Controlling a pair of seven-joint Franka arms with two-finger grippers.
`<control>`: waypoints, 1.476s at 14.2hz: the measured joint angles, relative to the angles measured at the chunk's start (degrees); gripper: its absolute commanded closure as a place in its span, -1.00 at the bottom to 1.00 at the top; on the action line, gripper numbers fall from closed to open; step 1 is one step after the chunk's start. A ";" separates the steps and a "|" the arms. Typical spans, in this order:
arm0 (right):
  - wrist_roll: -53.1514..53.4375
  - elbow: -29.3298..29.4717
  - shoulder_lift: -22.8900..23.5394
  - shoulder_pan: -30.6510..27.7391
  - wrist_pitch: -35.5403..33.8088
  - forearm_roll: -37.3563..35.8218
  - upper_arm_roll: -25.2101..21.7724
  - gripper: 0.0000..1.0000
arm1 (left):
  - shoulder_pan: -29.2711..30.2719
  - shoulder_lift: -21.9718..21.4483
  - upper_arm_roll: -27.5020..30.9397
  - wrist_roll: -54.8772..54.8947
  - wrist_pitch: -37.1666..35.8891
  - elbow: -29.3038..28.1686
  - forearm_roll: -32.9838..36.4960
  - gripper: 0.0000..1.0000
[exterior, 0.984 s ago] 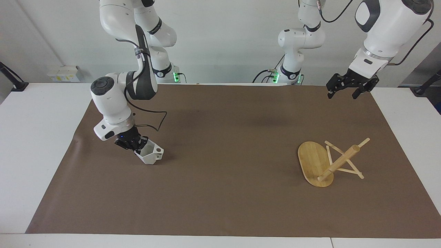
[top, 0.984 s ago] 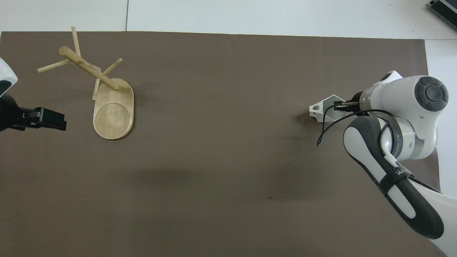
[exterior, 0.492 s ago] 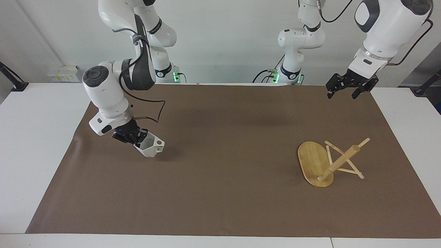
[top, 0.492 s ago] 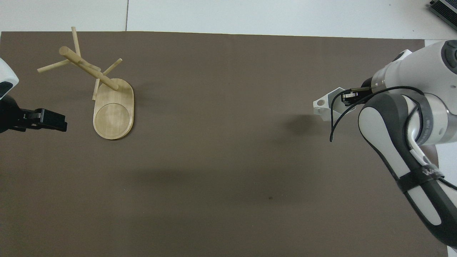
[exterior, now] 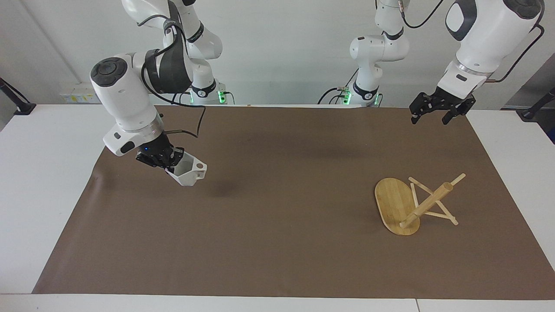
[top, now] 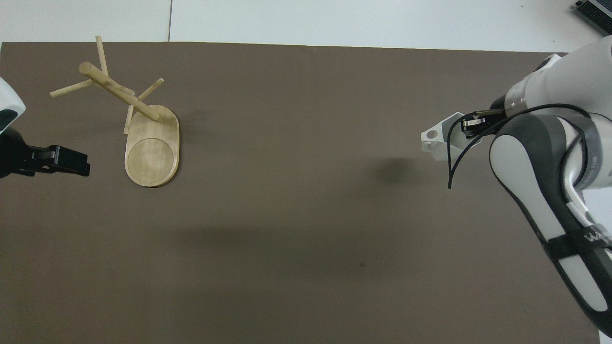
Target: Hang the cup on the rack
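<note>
the right gripper [exterior: 167, 159] hangs over the brown mat [exterior: 277, 242] toward the right arm's end of the table, wrist bent down, fingers pinching the rim of the white faceted cup [exterior: 187, 171]. a second ago the cup sat lower, close to the mat; now it is clear of it, tilted, its pierced flat handle pointing toward the rack [exterior: 409, 203]. the bamboo rack stands, base flat on the mat. the left gripper [exterior: 437, 112] waits, fingers spread
</note>
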 measured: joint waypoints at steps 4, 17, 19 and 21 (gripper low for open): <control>0.08 0.48 -0.81 0.01 -1.79 7.10 0.27 1.00 | -0.03 0.00 -0.04 -0.52 0.08 -0.06 0.00 -1.00; 5.91 0.81 -2.04 0.54 -2.50 20.39 11.10 1.00 | -3.10 -0.79 -0.25 -9.28 5.74 -3.11 -0.21 -1.00; 8.89 0.83 -2.05 0.55 -1.68 23.80 12.79 1.00 | -3.17 -0.89 -0.26 -12.02 6.32 -3.23 -1.98 -1.00; 11.69 0.79 -2.04 0.51 0.48 26.12 14.53 1.00 | -3.18 -0.95 -0.25 -16.36 6.94 -3.25 -4.58 -1.00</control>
